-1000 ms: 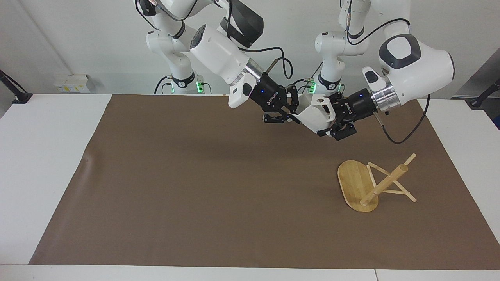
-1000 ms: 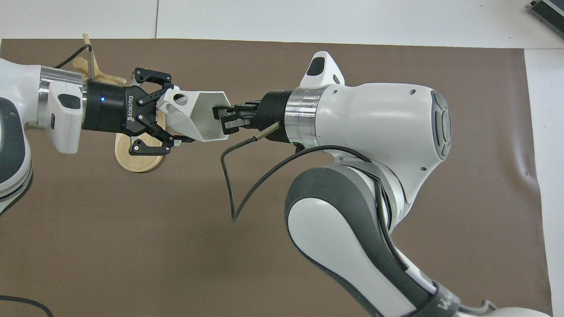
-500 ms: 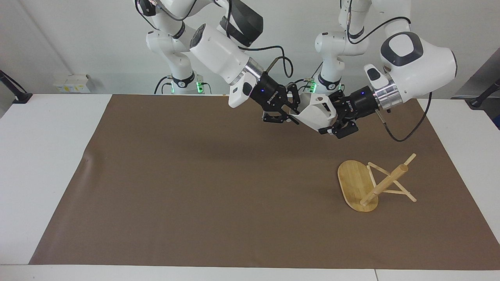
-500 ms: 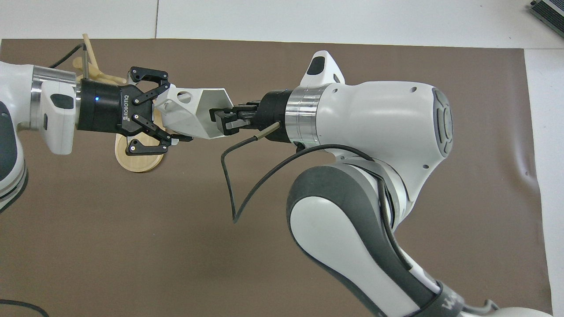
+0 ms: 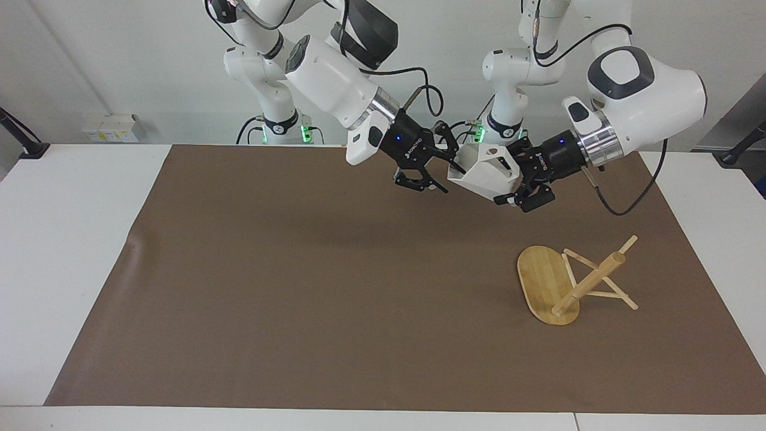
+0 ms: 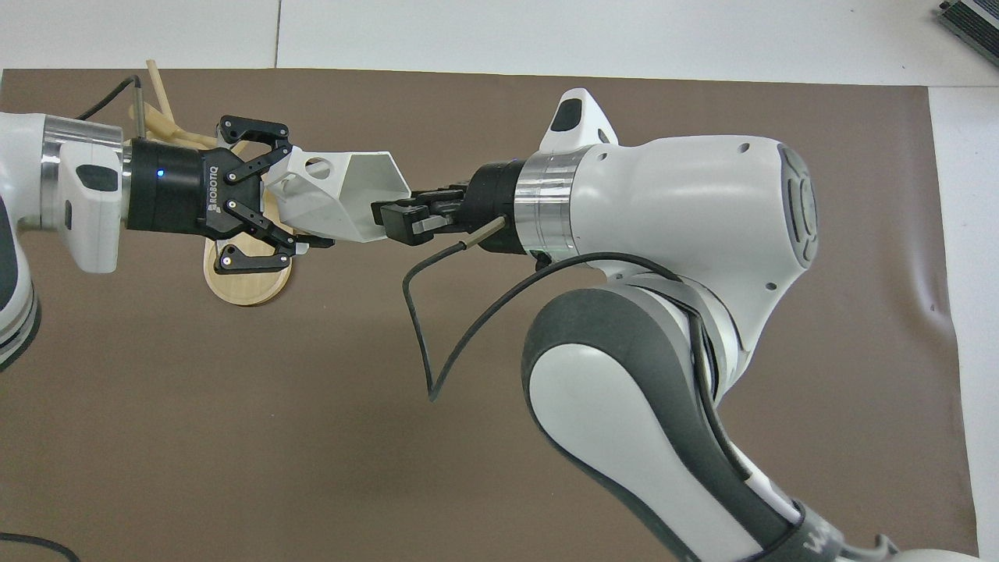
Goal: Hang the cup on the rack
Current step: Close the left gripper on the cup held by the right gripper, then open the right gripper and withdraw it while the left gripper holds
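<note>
The white faceted cup (image 5: 486, 170) hangs in the air on its side over the brown mat, with its handle up; it also shows in the overhead view (image 6: 335, 203). My left gripper (image 5: 510, 178) is shut on the cup's bottom end and also shows in the overhead view (image 6: 304, 199). My right gripper (image 5: 450, 179) is open just beside the cup's open rim and also shows in the overhead view (image 6: 394, 220). The bamboo rack (image 5: 589, 281) stands upright on the mat toward the left arm's end, with its oval base (image 6: 243, 285) flat.
A brown mat (image 5: 299, 269) covers most of the white table (image 5: 60, 239). A black cable (image 6: 437, 312) loops down from the right wrist.
My right gripper has let go of the cup's rim and begun to draw back. My left gripper has carried the cup a little toward the left arm's end.
</note>
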### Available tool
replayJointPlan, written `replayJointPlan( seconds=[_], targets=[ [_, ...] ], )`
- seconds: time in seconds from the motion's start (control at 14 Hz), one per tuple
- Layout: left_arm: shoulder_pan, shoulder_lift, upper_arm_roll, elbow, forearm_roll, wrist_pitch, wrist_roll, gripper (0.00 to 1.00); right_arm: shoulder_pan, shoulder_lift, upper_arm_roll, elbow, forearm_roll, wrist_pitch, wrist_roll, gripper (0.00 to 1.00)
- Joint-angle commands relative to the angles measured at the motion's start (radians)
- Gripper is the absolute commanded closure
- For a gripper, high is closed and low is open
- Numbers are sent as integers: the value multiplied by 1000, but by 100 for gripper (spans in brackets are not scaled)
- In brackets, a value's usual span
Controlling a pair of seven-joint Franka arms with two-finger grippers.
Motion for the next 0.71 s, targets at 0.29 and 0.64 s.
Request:
replayJointPlan(
  seconds=[0.29, 0.64],
  targets=[
    [50, -56, 6, -103, -7, 62, 0, 100, -15, -107, -161, -23, -14, -266, 8, 38],
    [51, -99, 6, -231, -5, 260, 0, 100, -12, -148, -296, -23, -14, -458, -33, 0]
  ],
)
